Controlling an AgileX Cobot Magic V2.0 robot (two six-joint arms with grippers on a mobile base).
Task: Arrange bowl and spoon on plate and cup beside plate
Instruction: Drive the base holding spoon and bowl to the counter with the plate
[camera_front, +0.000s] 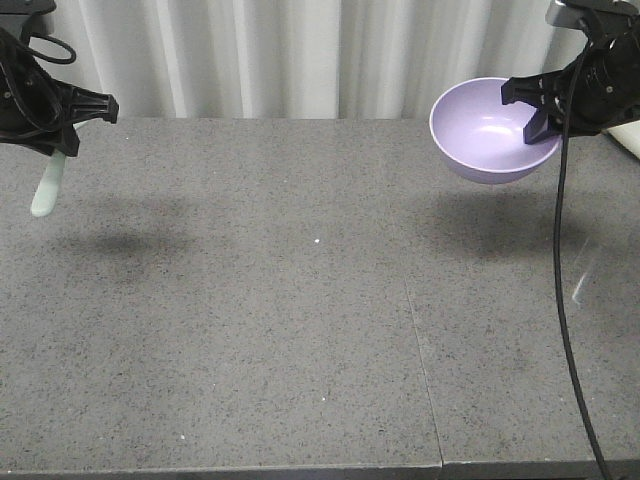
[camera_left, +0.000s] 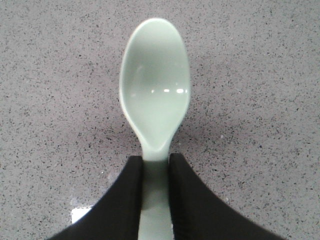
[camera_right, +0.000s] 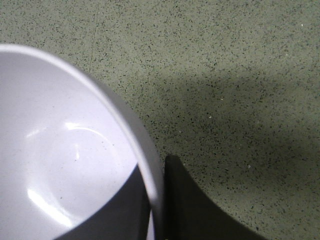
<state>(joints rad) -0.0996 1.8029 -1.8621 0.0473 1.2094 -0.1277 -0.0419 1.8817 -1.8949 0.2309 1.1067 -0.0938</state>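
Note:
My left gripper hangs above the table at the far left, shut on the handle of the pale mint-green spoon. The spoon's scoop sticks out past the black fingers over the grey surface. At the upper right my right gripper is shut on the rim of the lavender bowl, which is held in the air. One finger sits inside the bowl, the other outside its rim. The plate and the cup are out of view.
The grey speckled table has a seam running front to back right of centre. A white curtain hangs behind it. A pale object shows at the right edge. A black cable hangs down from the right arm.

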